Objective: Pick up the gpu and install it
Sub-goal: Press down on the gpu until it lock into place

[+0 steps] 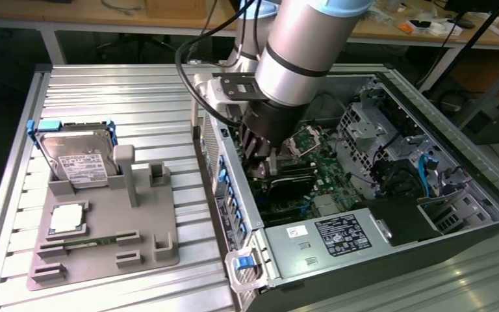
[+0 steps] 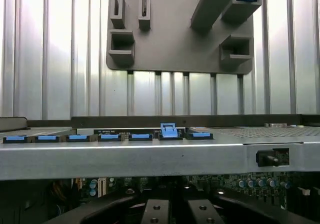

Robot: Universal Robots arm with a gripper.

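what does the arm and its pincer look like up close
The arm is a thick silver-grey tube with a pale blue ring at the top joint and a black section below. Black cables loop beside it. The pincer is dark, below a grey metal bracket.

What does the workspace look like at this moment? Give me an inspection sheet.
Surface: ribbed metal table, carrying a grey holder tray and an open computer case.
Job's things: gpu not made out; the gripper is down inside the case over the motherboard.
Clutter: hard drive standing in the tray, a chip and a memory stick lying in it.
Grippers: shut; whether it holds anything cannot be told.
Cables: black cables along the arm; blue cables inside the case.
Surroundings: wooden workbenches behind.
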